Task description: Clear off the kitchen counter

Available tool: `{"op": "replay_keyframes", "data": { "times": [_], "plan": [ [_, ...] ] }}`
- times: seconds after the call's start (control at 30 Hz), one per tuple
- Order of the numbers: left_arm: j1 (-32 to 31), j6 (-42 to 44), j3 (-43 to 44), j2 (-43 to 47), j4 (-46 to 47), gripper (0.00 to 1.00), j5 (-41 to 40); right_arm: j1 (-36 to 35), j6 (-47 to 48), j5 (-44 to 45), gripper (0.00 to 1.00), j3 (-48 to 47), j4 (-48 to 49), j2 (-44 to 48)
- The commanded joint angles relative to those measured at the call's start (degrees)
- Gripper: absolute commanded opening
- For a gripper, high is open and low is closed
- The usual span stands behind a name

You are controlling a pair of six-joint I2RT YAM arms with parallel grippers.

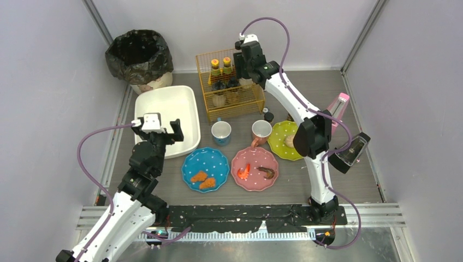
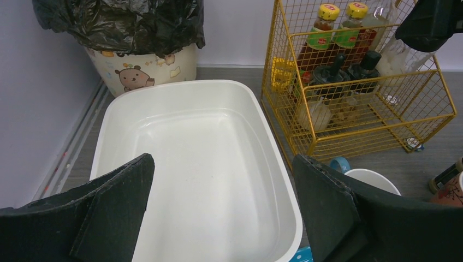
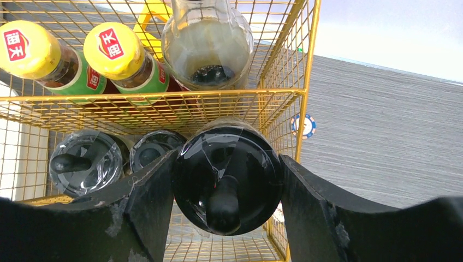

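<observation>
Two grippers: right gripper point(image 3: 226, 164) clamps black-capped bottle point(image 3: 226, 188) in yellow wire rack point(image 3: 164, 98), rear of kitchen counter point(image 1: 284, 191); left gripper point(image 2: 223, 164) agape over white tub point(image 2: 180, 84). Bottle likely slick, breakable glass: you hold body below cap.

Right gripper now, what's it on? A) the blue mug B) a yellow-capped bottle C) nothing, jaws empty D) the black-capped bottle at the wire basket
D: in the right wrist view the right gripper has a finger pressed against each side of the black-capped bottle at the yellow wire basket. The yellow-capped bottles stand further back, clear of it.
</observation>
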State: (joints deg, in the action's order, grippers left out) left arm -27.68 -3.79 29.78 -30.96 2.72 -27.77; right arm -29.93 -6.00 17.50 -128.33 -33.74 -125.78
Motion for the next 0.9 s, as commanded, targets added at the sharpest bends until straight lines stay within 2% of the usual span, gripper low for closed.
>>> {"op": "replay_keyframes", "data": {
  "times": [0.0, 0.23, 0.3, 0.37, 0.47, 0.6, 0.73, 0.87],
  "plan": [
    [0.08, 0.69, 2.19, -0.15, 1.34, 0.99, -0.84, -0.22, 0.28, 3.44, 0.34, -2.06, 2.75, -2.03],
    [0.1, 0.7, 2.13, -0.15, 1.23, 0.99, -0.73, -0.14, -0.73, 5.42, 0.4, -1.6, 4.39, -5.14],
    [0.08, 0.63, 2.19, -0.15, 1.26, 0.99, -0.6, -0.08, -1.17, 5.66, 0.45, -1.17, 4.94, -5.58],
    [0.08, 0.63, 2.14, -0.13, 1.28, 0.99, -0.46, -0.04, -1.82, 5.77, 0.55, -0.87, 5.08, -5.85],
    [0.09, 0.63, 2.2, -0.15, 1.24, 0.99, -0.52, 0.21, -2.38, 5.63, 0.75, -0.61, 5.01, -5.54],
    [0.08, 0.71, 2.21, -0.23, 1.26, 0.99, -0.64, 0.23, -2.43, 4.81, 0.88, -1.01, 3.46, -3.42],
    [0.08, 0.67, 2.23, -0.46, 1.23, 0.99, -0.58, 0.18, -1.56, 3.81, 0.97, -0.23, 2.97, 1.56],
    [0.08, 0.72, 2.35, -0.46, 1.24, 0.99, -0.46, 0.21, -0.6, 4.43, 0.98, 2.02, 2.96, 6.67]
  ]
}}
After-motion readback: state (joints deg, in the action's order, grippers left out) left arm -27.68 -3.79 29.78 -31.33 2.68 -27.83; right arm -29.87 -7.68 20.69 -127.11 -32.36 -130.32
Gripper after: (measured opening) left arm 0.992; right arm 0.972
